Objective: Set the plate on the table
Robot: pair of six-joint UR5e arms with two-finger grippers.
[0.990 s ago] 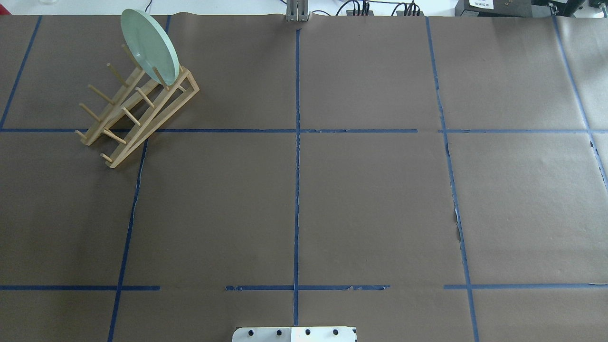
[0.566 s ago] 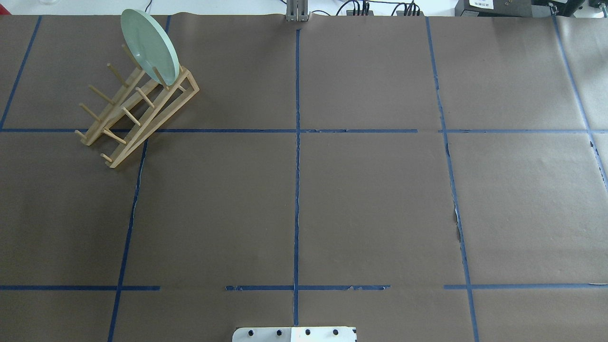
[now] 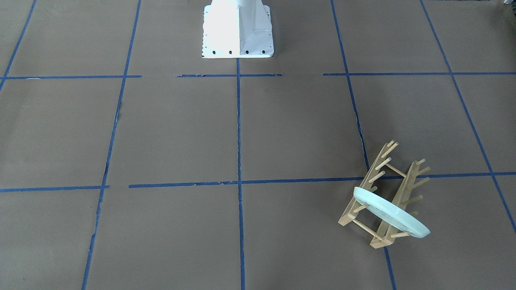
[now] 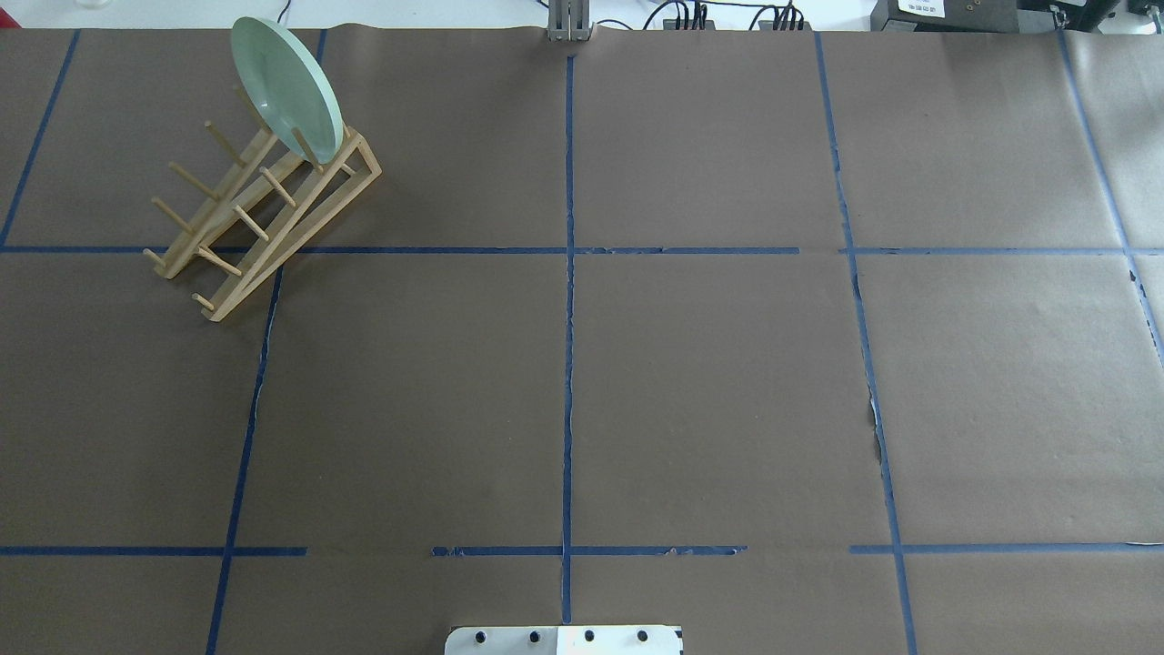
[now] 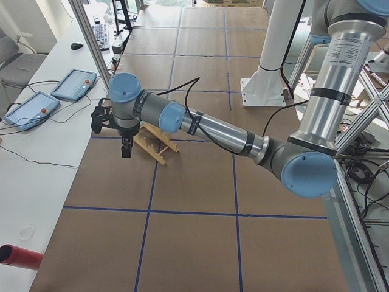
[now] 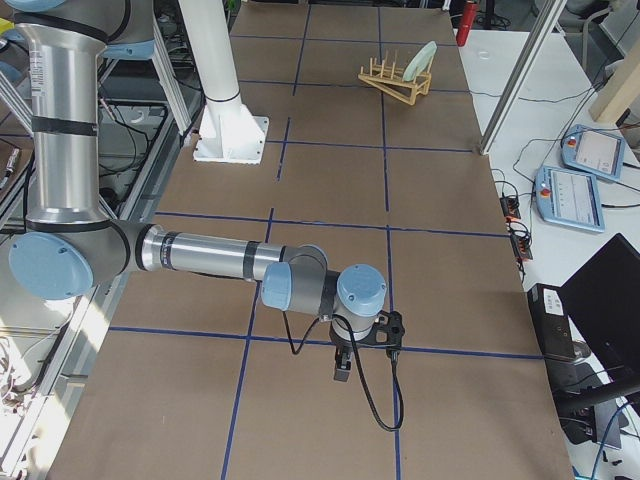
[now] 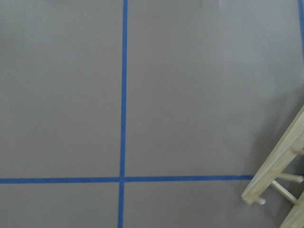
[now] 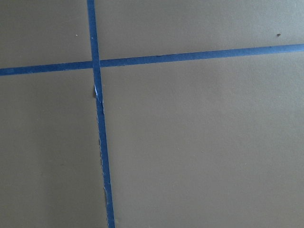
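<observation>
The pale mint-green plate [image 4: 286,86] stands on edge, leaning in the end slot of the light wooden peg rack [image 4: 264,209] at the table's [image 4: 709,382] far left. It also shows in the front-facing view [image 3: 389,213] and, small, in the right exterior view [image 6: 422,60]. My left gripper [image 5: 126,149] shows only in the left exterior view, hanging above the table beside the rack [image 5: 155,143]; I cannot tell whether it is open or shut. My right gripper [image 6: 342,372] shows only in the right exterior view, far from the plate; its state I cannot tell. The left wrist view shows the rack's end [image 7: 280,166].
The white robot base [image 3: 238,28] stands at the table's near middle edge. Teach pendants [image 5: 73,84] and a red cylinder [image 5: 18,257] lie on the white side bench. Cables and a metal post [image 4: 570,23] line the far edge.
</observation>
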